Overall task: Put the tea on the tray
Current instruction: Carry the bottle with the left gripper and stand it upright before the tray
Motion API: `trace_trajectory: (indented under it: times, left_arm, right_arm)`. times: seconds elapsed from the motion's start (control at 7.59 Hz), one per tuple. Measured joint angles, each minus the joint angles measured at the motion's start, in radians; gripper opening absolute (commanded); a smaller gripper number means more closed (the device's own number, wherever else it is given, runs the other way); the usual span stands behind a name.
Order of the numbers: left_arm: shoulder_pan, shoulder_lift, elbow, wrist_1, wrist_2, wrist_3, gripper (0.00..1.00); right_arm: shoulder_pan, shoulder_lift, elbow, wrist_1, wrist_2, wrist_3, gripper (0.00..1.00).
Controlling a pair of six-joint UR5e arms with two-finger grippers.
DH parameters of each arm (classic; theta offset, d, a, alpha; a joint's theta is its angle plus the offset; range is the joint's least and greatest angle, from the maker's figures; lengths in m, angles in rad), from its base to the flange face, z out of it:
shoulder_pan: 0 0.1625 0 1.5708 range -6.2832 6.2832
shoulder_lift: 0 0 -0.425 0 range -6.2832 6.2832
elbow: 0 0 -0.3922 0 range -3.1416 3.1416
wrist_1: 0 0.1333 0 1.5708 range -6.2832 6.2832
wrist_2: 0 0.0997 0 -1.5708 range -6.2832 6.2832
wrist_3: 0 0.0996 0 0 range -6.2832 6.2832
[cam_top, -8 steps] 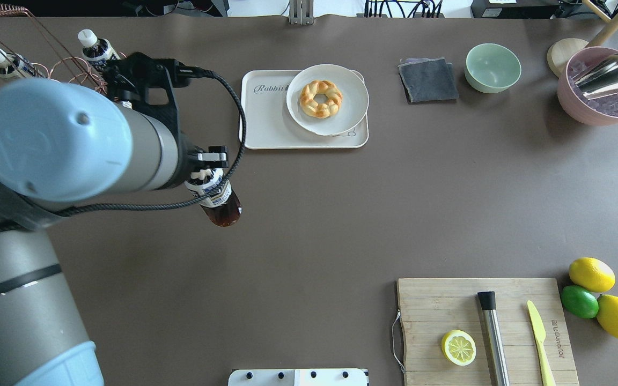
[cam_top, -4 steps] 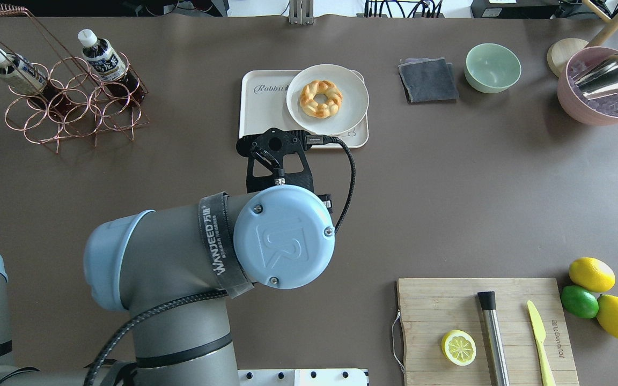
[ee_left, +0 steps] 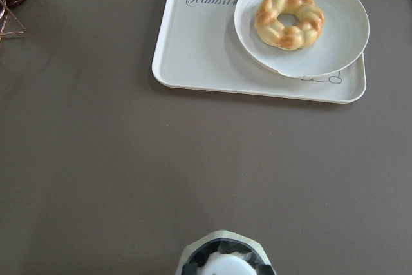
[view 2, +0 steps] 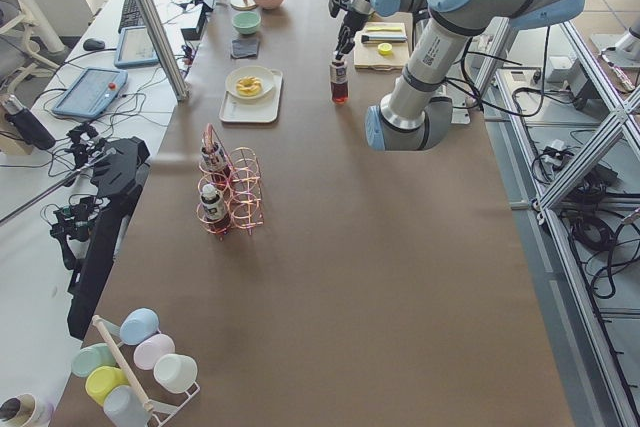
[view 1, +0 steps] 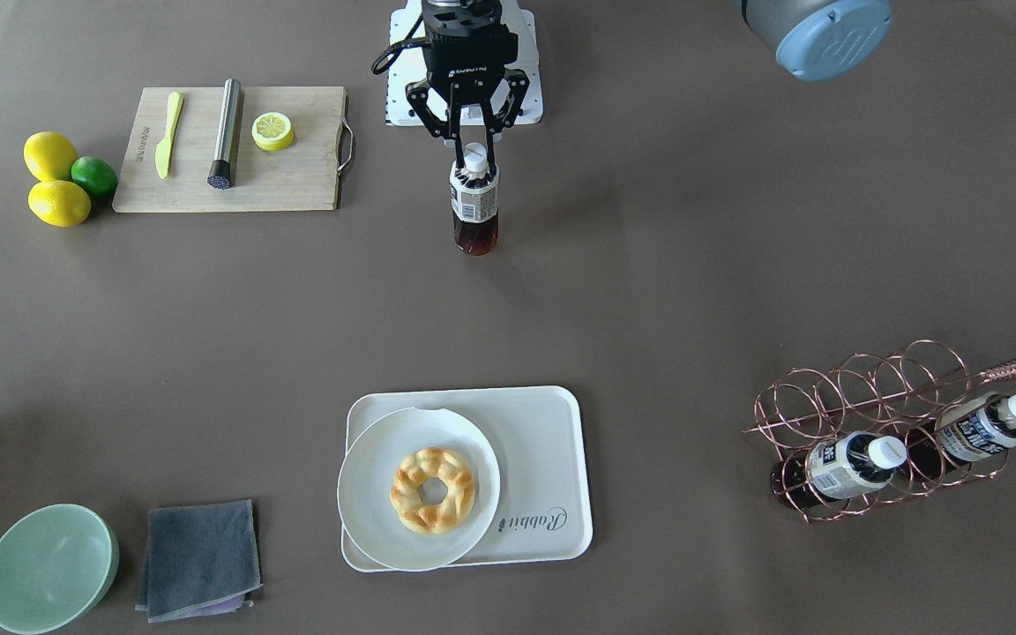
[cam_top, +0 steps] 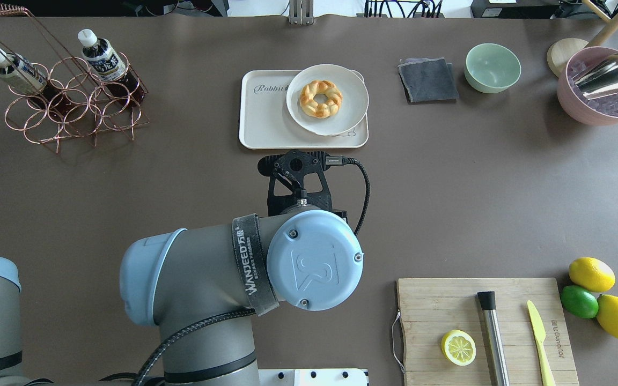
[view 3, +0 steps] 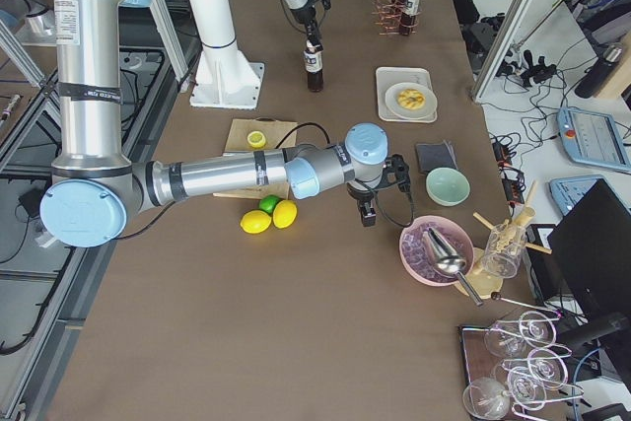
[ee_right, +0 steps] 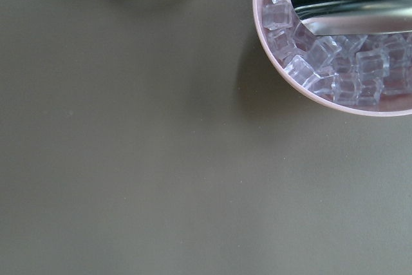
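My left gripper is opening around the white cap of a tea bottle, which stands upright on the table on the robot's side of the tray. In the overhead view the wrist hides the bottle; the tray lies just beyond the wrist. In the left wrist view the cap is at the bottom edge and the cream "Rabbit" tray lies ahead. The right gripper hangs near the pink bowl; I cannot tell whether it is open or shut.
A round white plate with a doughnut fills the tray's half away from the lettering. A copper rack holds two more bottles. A grey cloth, green bowl, pink ice bowl, cutting board and lemons lie on the robot's right.
The left arm has carried the bottle from near the rack to the right, to a spot in front of the tray. In the last half second it moved slightly right and nearer the robot.
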Motion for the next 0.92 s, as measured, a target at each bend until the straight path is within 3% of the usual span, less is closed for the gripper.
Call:
trace_trajectory:
  times: [0.53,0.92]
  left_arm:
    - [-0.015,-0.009,-0.014,-0.010,-0.004,0.065,0.90]
    - [-0.110,0.004,-0.022,-0.061,-0.059,0.217,0.90]
  right_arm:
    - [-0.008,0.044,0.002,-0.001,-0.001,0.055,0.99]
    - [-0.042,0.095,0.002,-0.002,-0.012,0.124,0.99]
